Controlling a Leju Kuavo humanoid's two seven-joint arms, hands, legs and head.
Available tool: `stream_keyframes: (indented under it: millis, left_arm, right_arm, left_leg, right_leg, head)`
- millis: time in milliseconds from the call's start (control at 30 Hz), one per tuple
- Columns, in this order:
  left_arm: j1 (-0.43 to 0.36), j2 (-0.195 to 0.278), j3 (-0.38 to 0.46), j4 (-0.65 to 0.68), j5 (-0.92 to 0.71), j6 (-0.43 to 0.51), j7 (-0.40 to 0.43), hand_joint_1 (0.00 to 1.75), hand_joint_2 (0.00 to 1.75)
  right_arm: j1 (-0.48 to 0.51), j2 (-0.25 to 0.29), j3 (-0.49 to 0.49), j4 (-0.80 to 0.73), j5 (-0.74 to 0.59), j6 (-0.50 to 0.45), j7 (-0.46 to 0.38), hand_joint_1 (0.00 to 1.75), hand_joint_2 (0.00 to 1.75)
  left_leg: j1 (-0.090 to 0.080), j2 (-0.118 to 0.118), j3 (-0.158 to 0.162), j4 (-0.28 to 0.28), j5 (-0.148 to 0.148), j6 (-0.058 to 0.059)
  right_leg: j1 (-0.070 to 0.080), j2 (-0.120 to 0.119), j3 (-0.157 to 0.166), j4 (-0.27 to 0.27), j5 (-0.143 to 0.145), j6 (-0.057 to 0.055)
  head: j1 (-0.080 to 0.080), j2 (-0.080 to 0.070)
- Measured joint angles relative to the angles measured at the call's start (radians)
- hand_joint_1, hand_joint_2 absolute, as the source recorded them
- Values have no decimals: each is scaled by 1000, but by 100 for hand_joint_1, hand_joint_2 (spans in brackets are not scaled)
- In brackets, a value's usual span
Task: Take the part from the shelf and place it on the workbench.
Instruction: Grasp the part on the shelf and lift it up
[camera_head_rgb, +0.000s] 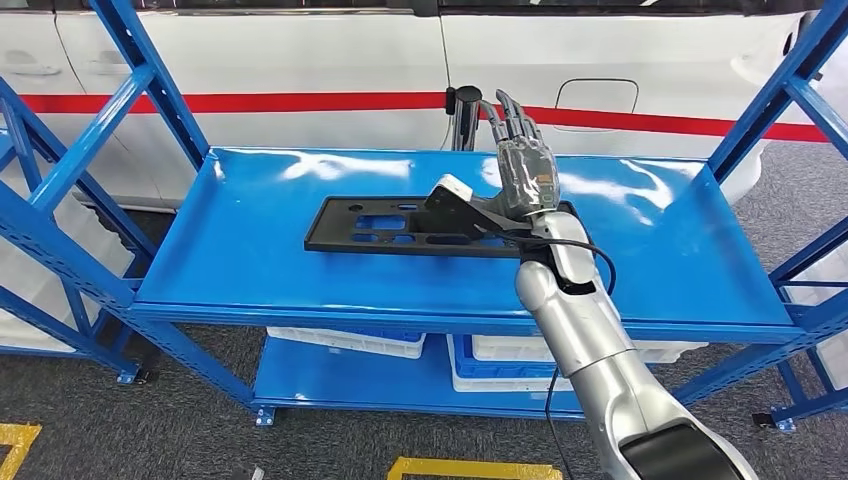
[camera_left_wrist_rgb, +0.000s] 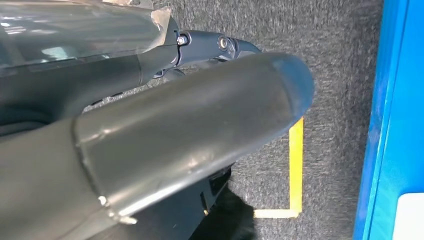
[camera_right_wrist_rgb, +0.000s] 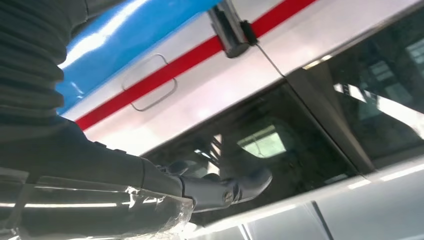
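A flat black part (camera_head_rgb: 390, 228) with several cut-outs lies on the top board of the blue shelf (camera_head_rgb: 250, 265), near its middle. My right hand (camera_head_rgb: 522, 165) hovers at the part's right end with its fingers stretched forward and apart, holding nothing; its wrist camera sticks out left over the part. In the right wrist view the right hand (camera_right_wrist_rgb: 150, 200) points its straight fingers (camera_right_wrist_rgb: 230, 187) toward a car window. My left hand (camera_left_wrist_rgb: 165, 130) hangs beside the shelf over the grey floor, its thick thumb extended and nothing in it.
A white car (camera_head_rgb: 330, 60) and a red barrier belt stand close behind the shelf. Slanted blue braces (camera_head_rgb: 110, 120) and uprights (camera_head_rgb: 775, 95) frame both sides. White bins (camera_head_rgb: 350, 342) sit on the lower board. Yellow tape lines (camera_left_wrist_rgb: 296, 165) mark the grey carpet floor.
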Motion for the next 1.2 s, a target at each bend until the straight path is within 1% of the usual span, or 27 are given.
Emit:
stream_keyframes:
  millis: [33,67,100,133,167,200,233,300,367,433,500,533,567,600,667,700,733,767,833,900,933,967,1033,1067,1100,1133,1200]
  left_arm:
    - [1,-1,0,0,2,3,0,0,0]
    - [3,-2,0,0,6,10,1,0,0]
    - [5,-2,0,0,10,22,1,0,0]
    - [7,-2,2,0,15,39,2,0,0]
    - [7,-1,6,0,20,61,2,0,0]
    - [7,-1,12,0,26,84,3,0,0]
    - [7,0,21,0,33,106,6,0,0]
    - [12,2,41,0,47,144,15,0,0]
    - [20,7,61,1,58,173,26,0,0]
    - [28,11,79,1,65,188,35,0,0]
    - [36,13,94,1,70,195,39,0,0]
    - [42,14,99,1,71,197,40,0,0]
    - [47,15,103,1,71,198,41,0,0]
    - [50,16,106,1,71,199,42,0,0]
    - [53,18,114,1,72,207,48,0,0]
    - [53,20,119,2,72,213,52,0,0]
    - [54,22,123,2,72,220,56,0,0]
    - [55,24,126,2,72,225,60,0,0]
    - [59,25,131,3,72,234,66,0,0]
    - [67,26,139,3,72,250,77,0,0]
    - [70,26,143,3,72,259,84,0,0]
    - [73,27,146,3,72,266,91,0,0]
    - [76,27,150,4,71,273,99,0,0]
    - [77,27,150,4,71,273,101,0,0]
    - [79,28,151,4,71,273,103,0,0]
    - [81,28,151,4,71,273,104,0,0]
    - [84,28,153,5,71,273,105,0,0]
  right_arm:
    - [17,-8,-5,-8,-2,4,-4,0,175]
    - [35,-15,-9,-20,-5,7,-10,0,175]
    - [54,-20,-12,-35,-11,9,-18,0,175]
    - [70,-25,-15,-55,-18,9,-26,0,175]
    - [86,-28,-16,-76,-28,10,-34,0,175]
    - [100,-31,-16,-100,-38,13,-42,0,175]
    - [115,-33,-16,-125,-47,17,-48,0,175]
    - [145,-37,-15,-177,-65,32,-58,0,175]
    - [170,-42,-12,-235,-79,49,-68,0,175]
    - [192,-45,-4,-291,-83,65,-74,0,175]
    - [215,-49,6,-335,-83,75,-75,0,175]
    - [228,-52,10,-351,-83,78,-75,0,175]
    - [238,-54,12,-364,-83,80,-75,0,175]
    - [246,-56,14,-374,-84,81,-75,0,175]
    - [256,-62,19,-397,-88,81,-81,0,175]
    - [262,-66,24,-410,-90,81,-87,0,175]
    - [270,-72,30,-424,-92,80,-94,0,175]
    - [280,-77,37,-439,-92,78,-100,0,175]
    - [303,-87,50,-469,-91,76,-108,0,175]
    - [327,-97,64,-506,-98,74,-113,0,175]
    - [338,-104,71,-524,-104,74,-115,0,175]
    - [350,-111,78,-540,-110,73,-116,0,175]
    - [375,-126,88,-559,-117,71,-118,0,175]
    - [387,-132,92,-565,-118,71,-119,0,175]
    - [396,-137,95,-570,-118,70,-120,0,175]
    - [402,-141,98,-574,-119,70,-121,0,175]
    - [406,-147,102,-583,-119,69,-123,0,175]
  left_leg:
    - [3,-2,5,1,-6,-5]
    - [7,-4,10,2,-13,-12]
    - [13,-6,16,5,-21,-19]
    - [18,-7,21,10,-32,-28]
    - [21,-7,26,18,-43,-38]
    - [22,-6,28,25,-55,-48]
    - [22,-5,28,31,-66,-57]
    - [21,-3,28,38,-77,-69]
    - [26,3,24,61,-87,-78]
    - [30,9,-21,148,-126,-88]
    - [30,12,-103,281,-185,-95]
    - [30,13,-137,324,-198,-95]
    - [30,13,-157,338,-194,-93]
    - [29,13,-161,325,-175,-89]
    - [24,14,-117,204,-95,-71]
    - [20,16,-91,142,-62,-60]
    - [14,17,-69,90,-42,-49]
    - [9,17,-59,64,-38,-41]
    - [1,15,-57,59,-48,-32]
    - [5,13,-44,41,-28,-23]
    - [8,14,-37,32,-18,-19]
    - [11,14,-30,24,-10,-17]
    - [10,14,-29,23,-9,-17]
    - [10,12,-29,23,-10,-17]
    - [10,10,-30,24,-11,-19]
    - [10,9,-29,25,-12,-21]
    - [11,7,-28,33,-19,-30]
  right_leg:
    - [-6,0,-32,29,-16,4]
    - [-12,-1,-48,25,-16,13]
    - [-19,-2,-45,-17,8,26]
    - [-28,-4,-28,-89,52,47]
    - [-33,-9,-10,-157,95,61]
    - [-35,-14,6,-208,123,62]
    - [-34,-18,17,-234,140,55]
    - [-29,-19,23,-234,139,19]
    - [-32,-15,30,-232,140,1]
    - [-31,-14,38,-232,133,-12]
    - [-26,-14,43,-232,126,-22]
    - [-22,-14,46,-232,123,-26]
    - [-18,-14,48,-232,120,-29]
    - [-15,-13,52,-232,118,-30]
    - [-10,-12,60,-233,112,-31]
    - [-7,-12,65,-234,110,-30]
    - [-6,-12,69,-235,107,-28]
    - [-6,-12,71,-236,105,-25]
    - [-8,-12,73,-239,101,-16]
    - [-5,-12,70,-229,95,-8]
    - [-4,-12,60,-206,81,-8]
    - [-3,-11,38,-159,58,-9]
    - [-8,-11,-28,-24,-1,-12]
    - [-10,-11,-59,34,-21,-9]
    - [-13,-11,-73,57,-25,-2]
    - [-16,-11,-66,39,-13,8]
    - [-23,-12,0,-99,45,30]
  head:
    - [0,0]
    - [0,0]
    - [0,0]
    - [1,0]
    - [2,0]
    - [4,0]
    - [5,0]
    - [5,0]
    - [2,0]
    - [-1,0]
    - [-3,0]
    - [-3,0]
    - [-3,0]
    - [-3,0]
    - [-3,0]
    - [-1,0]
    - [1,0]
    - [1,0]
    - [0,0]
    - [-1,0]
    - [0,0]
    - [1,0]
    - [2,0]
    - [2,0]
    - [2,0]
    - [2,0]
    - [3,0]
